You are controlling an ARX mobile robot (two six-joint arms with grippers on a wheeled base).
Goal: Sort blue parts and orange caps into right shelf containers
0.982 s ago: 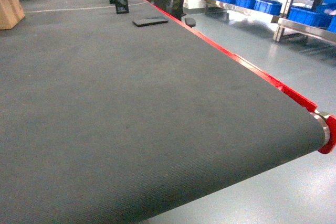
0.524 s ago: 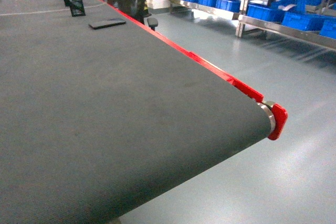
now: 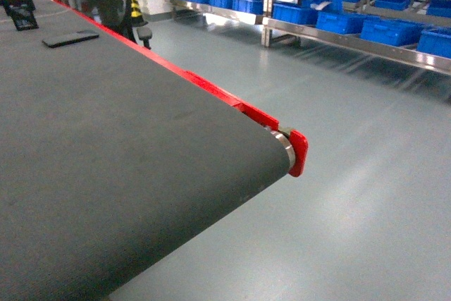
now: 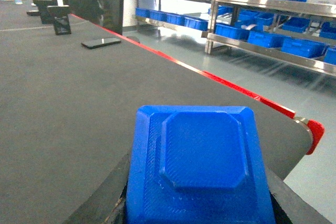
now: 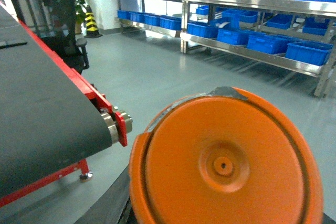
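A blue part point(image 4: 202, 158), square with a raised octagonal top, fills the lower left wrist view; my left gripper point(image 4: 197, 211) is shut on it, dark fingers point(image 4: 105, 203) showing at its sides. A round orange cap point(image 5: 226, 166) with a small centre hole fills the lower right wrist view, and my right gripper point(image 5: 226, 216) is shut on it. The right shelf containers point(image 3: 387, 31) are bright-blue crates on steel racks across the floor, also seen as crates point(image 4: 304, 47) and crates point(image 5: 310, 52) in the wrist views. Neither gripper shows in the head view.
A dark conveyor belt point(image 3: 106, 146) with a red side rail ends in a red roller cap point(image 3: 299, 151). On it lie a black phone point(image 3: 69, 38) and a black stand point(image 3: 21, 17). A black office chair point(image 5: 50, 19) stands beside it. Grey floor point(image 3: 352, 174) separates belt and racks.
The head view has swung to the right: the belt's end has slid left in the frame and the steel racks with blue crates now fill the upper right.
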